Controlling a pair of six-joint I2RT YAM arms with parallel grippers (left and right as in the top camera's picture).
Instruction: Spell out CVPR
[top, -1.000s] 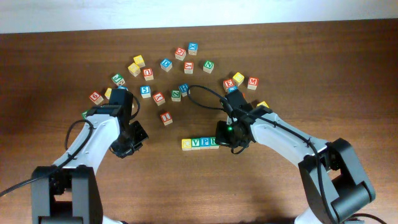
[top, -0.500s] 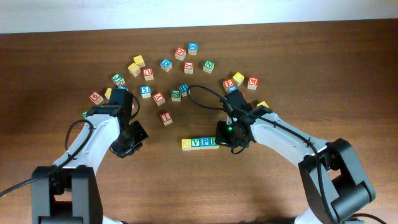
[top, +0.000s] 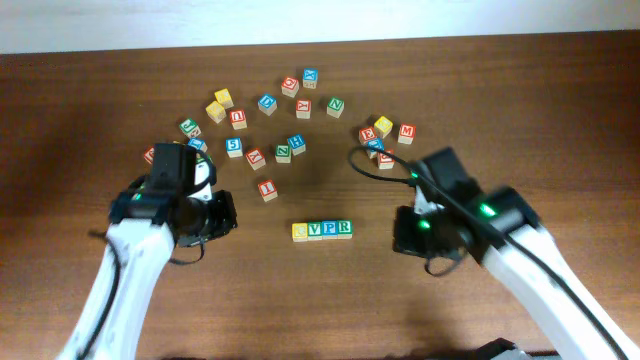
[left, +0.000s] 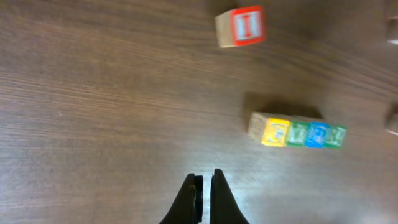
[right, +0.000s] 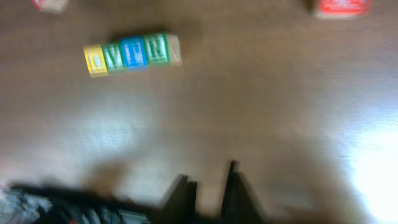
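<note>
The left gripper (left: 203, 184) hangs over the table (top: 320, 300) to the left of the CVPR row (top: 322, 230), well apart from it. Its fingers are pressed almost together and hold nothing.

Behind the row and a little to its left stands a red I cube (top: 266, 188). It is the nearest loose cube and is clear of the row. Farther behind the row, a loose band of other cubes spreads across the table, among them a blue S (top: 234, 147), a green N (top: 284, 152) and a blue H (top: 297, 144).

The row lies flat near the middle of the table. It is made of a yellow C (top: 300, 231), a green V (top: 315, 230), a blue P (top: 330, 229) and a green R (top: 344, 228), set side by side and touching in one straight line. Neither gripper touches it.

Behind the row to its right sits a small cluster with a red E (top: 368, 133) and a red M (top: 406, 131). A black cable (top: 356, 165) from the right arm curves just beside it.

The right gripper (right: 207, 177) hangs to the right of the row, apart from it. Its wrist view is blurred, but the two fingers show a plain gap of bare wood between them, with nothing held.
</note>
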